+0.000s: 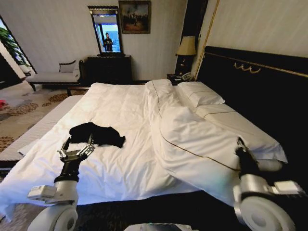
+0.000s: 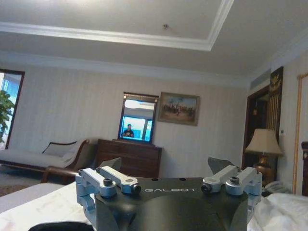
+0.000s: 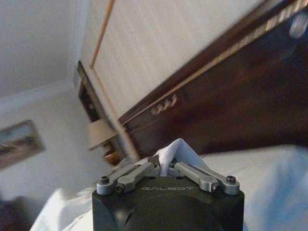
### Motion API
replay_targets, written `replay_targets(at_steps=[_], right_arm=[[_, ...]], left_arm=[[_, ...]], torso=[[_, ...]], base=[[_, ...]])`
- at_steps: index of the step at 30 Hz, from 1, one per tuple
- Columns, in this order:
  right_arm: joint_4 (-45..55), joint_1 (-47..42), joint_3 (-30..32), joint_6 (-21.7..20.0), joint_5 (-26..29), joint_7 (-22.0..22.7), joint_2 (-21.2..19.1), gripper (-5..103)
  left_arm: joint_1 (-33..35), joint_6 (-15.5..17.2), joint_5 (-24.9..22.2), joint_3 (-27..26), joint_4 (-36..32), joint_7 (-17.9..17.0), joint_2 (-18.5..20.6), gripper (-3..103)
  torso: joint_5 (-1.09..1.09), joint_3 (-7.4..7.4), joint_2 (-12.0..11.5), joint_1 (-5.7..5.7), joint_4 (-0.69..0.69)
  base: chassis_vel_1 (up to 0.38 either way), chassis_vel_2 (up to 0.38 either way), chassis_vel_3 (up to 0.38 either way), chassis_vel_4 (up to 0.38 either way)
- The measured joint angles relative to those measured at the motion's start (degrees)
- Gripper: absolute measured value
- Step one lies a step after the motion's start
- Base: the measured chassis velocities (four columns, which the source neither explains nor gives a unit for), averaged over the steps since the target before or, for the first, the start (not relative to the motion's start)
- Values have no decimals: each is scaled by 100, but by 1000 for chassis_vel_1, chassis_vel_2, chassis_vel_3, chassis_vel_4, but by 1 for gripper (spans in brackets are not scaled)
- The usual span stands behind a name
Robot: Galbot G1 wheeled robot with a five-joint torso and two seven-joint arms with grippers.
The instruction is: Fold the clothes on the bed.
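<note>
- On the bed, over its near left part, the black T-shirt lies crumpled in a heap, with the left gripper spread wide and empty just short of its near edge
- Soft, light, limp cloth is judged; a hem or shoulder edge would best be pinched, then spread flat
- Gripped in the right gripper, as its wrist view shows, is a peak of white duvet; the head view leaves that unclear
- A dark sliver of shirt is caught by the left wrist view
</note>
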Motion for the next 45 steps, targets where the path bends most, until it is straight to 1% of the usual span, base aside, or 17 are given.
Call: replay_targets(at_steps=[2,3,5,8,10,12,13,16,17,20,23,27,29,32,38,42,45], right_arm=[[-8,-117,98,57,-311,3,93,2],[-13,-156,156,60,-363,73,134,2],[-16,-178,189,60,-361,133,158,2],[-25,-270,288,90,-328,423,295,2],[-27,-292,293,101,-328,500,328,2],[-31,-361,263,147,-333,769,437,2],[-31,-361,263,147,-333,769,437,2],[-36,-503,53,263,-369,1210,634,2],[-36,-503,53,263,-369,1210,634,2],[-38,-614,-57,358,-397,1652,775,2],[-38,-686,-6,407,-335,1795,856,2],[-47,-864,93,474,67,2072,1048,2],[-81,-897,92,489,122,2107,1087,2],[-506,-1053,-26,598,201,2173,1215,2],[-1093,-1190,-286,764,205,2152,1236,2],[-1739,-1189,-493,985,121,2036,1236,2],[-1967,-1171,-561,1043,111,2016,1236,2]], left_arm=[[-67,5,-76,-12,5,-1,56,100],[-129,20,-128,-21,35,-9,94,100],[-170,27,-159,-24,61,-13,119,100],[-259,34,-220,-24,164,-20,174,100],[-272,34,-229,-26,187,-22,177,100],[-298,34,-250,-48,228,-27,177,100],[-298,34,-250,-48,228,-27,177,100],[-294,34,-259,-88,240,-34,147,100],[-294,34,-259,-88,240,-34,147,100],[-264,31,-259,-122,231,-51,114,100],[-271,31,-261,-120,224,-52,120,100],[-271,30,-261,-87,222,-52,126,100],[-272,30,-261,-84,223,-52,127,100],[-272,30,-266,-83,241,-53,140,100],[-261,17,-277,-88,249,-59,126,100],[-253,12,-277,-81,245,-68,92,100],[-247,10,-276,-82,237,-68,82,100]], torso=[[1,0,0,0,1],[0,0,0,-1,2],[0,0,0,0,2],[0,1,0,1,2],[0,1,0,1,1],[0,0,0,1,2],[0,0,0,1,2],[0,0,0,1,1],[0,0,0,1,1],[1,0,0,1,4],[1,0,0,1,3],[0,0,0,1,2],[-1,0,0,1,2],[1,0,-1,1,2],[1,0,-1,1,2],[0,0,-1,1,3],[1,0,-1,1,4]], base=[[0,0,0,0],[0,0,0,0],[0,0,0,0],[0,0,0,0],[0,0,0,0],[0,0,0,0],[0,0,0,0],[0,0,0,0],[0,0,0,0],[0,0,0,0],[0,0,0,0],[0,0,0,0],[0,0,0,0],[0,0,0,0],[0,0,0,0],[0,0,0,0],[0,0,0,0]])
